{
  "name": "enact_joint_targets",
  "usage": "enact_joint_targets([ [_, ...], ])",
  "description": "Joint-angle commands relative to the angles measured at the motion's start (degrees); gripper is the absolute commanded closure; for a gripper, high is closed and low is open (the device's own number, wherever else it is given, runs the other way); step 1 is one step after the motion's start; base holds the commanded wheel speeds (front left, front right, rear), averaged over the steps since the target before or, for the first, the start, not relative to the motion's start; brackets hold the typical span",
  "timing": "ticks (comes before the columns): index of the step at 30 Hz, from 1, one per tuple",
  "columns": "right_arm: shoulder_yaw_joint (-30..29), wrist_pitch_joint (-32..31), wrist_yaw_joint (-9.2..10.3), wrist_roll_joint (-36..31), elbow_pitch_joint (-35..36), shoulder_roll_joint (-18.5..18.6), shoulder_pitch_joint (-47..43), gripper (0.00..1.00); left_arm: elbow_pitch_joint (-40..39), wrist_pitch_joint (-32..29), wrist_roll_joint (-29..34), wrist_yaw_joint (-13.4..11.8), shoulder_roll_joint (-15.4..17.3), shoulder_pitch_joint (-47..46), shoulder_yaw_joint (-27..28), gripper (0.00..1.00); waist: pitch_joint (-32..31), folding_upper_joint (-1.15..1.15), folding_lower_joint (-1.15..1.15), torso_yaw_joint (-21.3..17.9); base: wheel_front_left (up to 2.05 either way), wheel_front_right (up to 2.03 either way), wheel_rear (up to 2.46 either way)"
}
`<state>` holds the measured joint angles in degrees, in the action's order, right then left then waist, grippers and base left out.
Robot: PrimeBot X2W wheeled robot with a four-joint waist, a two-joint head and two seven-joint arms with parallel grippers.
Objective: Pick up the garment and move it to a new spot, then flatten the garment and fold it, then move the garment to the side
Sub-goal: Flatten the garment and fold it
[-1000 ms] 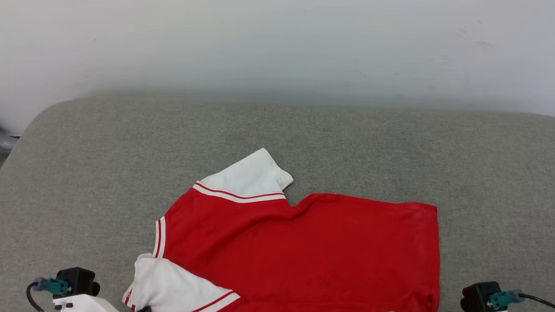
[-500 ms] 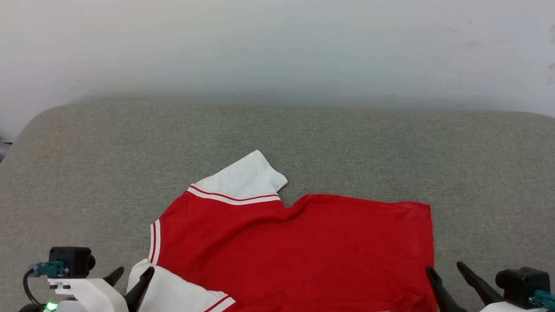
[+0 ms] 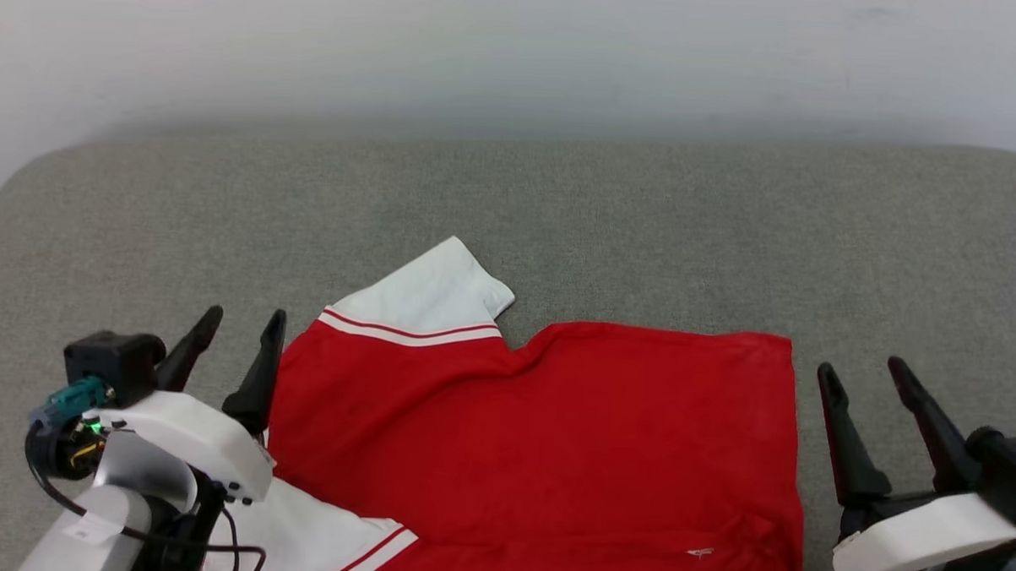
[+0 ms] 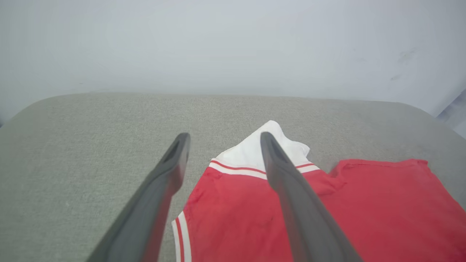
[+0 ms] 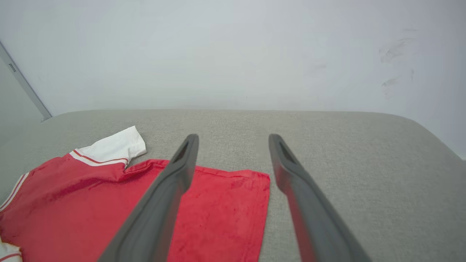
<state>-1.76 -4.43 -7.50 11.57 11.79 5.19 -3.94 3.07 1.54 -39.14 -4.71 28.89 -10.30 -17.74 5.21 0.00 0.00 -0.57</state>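
Observation:
The garment (image 3: pixel 545 439) lies spread on the grey cushion, red with white sleeves and striped trim, plain side up; its numbers are hidden. One white sleeve (image 3: pixel 423 295) points to the far left, another lies at the near left. My left gripper (image 3: pixel 240 325) stands open just left of the collar edge, holding nothing. In the left wrist view the garment (image 4: pixel 327 218) lies under and right of the fingers. My right gripper (image 3: pixel 864 376) is open beside the garment's right hem. The right wrist view shows that hem's corner (image 5: pixel 264 176) between the fingers.
The grey upholstered surface (image 3: pixel 645 223) has rounded far corners and stops at a white wall (image 3: pixel 516 49). Bare cushion stretches behind the garment and to both sides. A grey door frame edge (image 5: pixel 22 83) stands at the far left.
Both arms have risen and reached forward, so the open fingers now flank the garment's left and right edges. The head camera has tilted, shifting the whole scene. The garment lies unchanged.

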Motion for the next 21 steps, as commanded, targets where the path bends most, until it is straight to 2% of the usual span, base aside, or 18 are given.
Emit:
enact_joint_targets([
  [1, -0.22, 0.61, 0.02, -0.42, 0.78, -0.54, 1.48, 0.0, 0.37, 0.62, 0.48, -0.38, -0.21, -2.08, 0.39, 0.0, 3.44, 0.0, 0.0, -1.08, 0.0, 0.0, 0.0],
  [7, -0.81, 2.56, 0.02, -2.84, 2.57, -1.52, 6.14, 0.0, 4.07, -0.55, 1.41, 1.07, 0.45, -11.41, 0.49, 0.0, 10.39, 0.0, 0.0, -3.75, 0.0, 0.0, 0.0],
  [11, -0.94, 3.4, 0.02, -4.02, 2.7, -1.87, 8.5, 0.0, 7.22, -4.19, 1.41, 3.62, 1.79, -18.09, -0.63, 0.0, 13.38, 0.0, 0.0, -5.87, 0.0, 0.0, 0.0],
  [14, -1.04, 3.7, 0.02, -4.29, 2.3, -2.09, 9.63, 0.0, 10.15, -9.77, 0.31, 6.32, 3.28, -22.94, -1.79, 0.0, 14.76, 0.0, 0.0, -7.32, 0.0, 0.0, 0.0],
  [15, -1.04, 3.7, 0.02, -4.29, 2.3, -2.09, 9.63, 0.0, 10.15, -9.77, 0.31, 6.32, 3.28, -22.94, -1.79, 0.0, 14.76, 0.0, 0.0, -7.32, 0.0, 0.0, 0.0],
  [18, -0.88, 3.98, 0.02, -4.04, 1.67, -2.21, 10.42, 0.0, 12.83, -18.24, -2.23, 9.19, 4.68, -27.3, -3.79, 0.0, 15.76, 0.0, 0.0, -8.71, 0.0, 0.0, 0.0],
  [21, -0.76, 4.38, 0.02, -3.46, 0.86, -2.3, 10.84, 0.0, 14.54, -27.08, -5.52, 10.74, 6.28, -31.34, -5.31, 0.0, 16.57, 0.0, 0.0, -10.0, 0.0, 0.0, 0.0],
])
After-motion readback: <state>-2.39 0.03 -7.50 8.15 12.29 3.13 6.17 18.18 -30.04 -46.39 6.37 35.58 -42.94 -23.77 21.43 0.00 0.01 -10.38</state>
